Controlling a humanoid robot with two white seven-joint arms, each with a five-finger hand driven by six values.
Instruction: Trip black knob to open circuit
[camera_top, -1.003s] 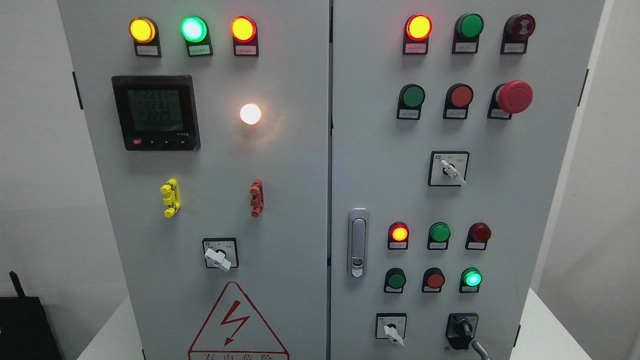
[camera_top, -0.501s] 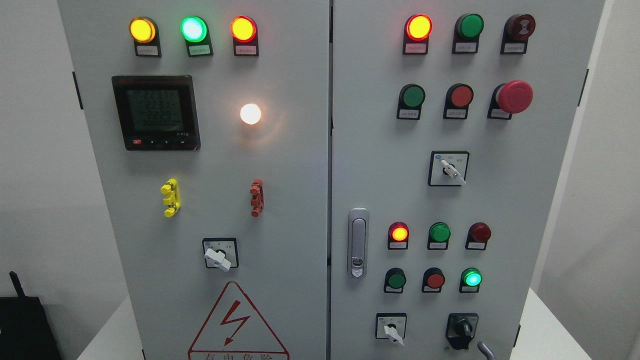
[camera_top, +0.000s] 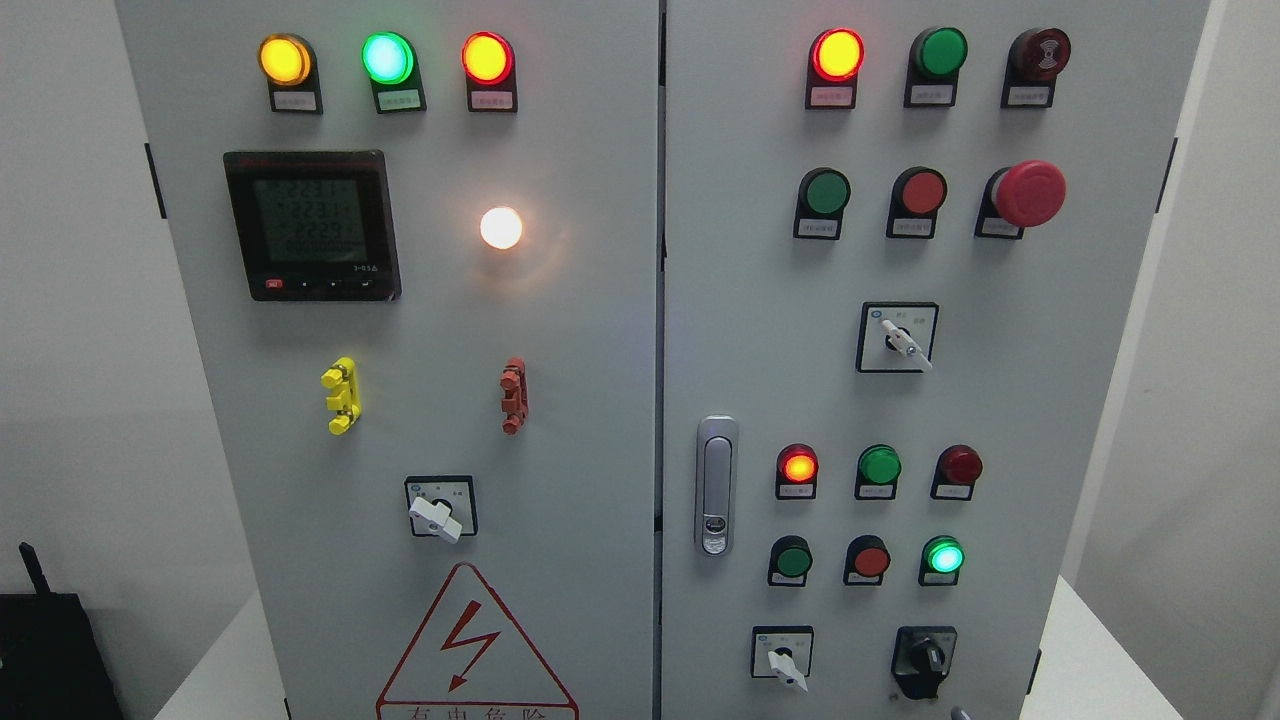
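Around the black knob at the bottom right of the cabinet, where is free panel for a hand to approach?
Bare panel lies right of the black knob up to the cabinet edge. Left is tighter: the white selector switch sits close. Above, the lit green lamp and red button crowd it.

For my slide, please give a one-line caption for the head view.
Grey control cabinet with lit indicator lamps; the black knob sits at lower right, no hand touching it.
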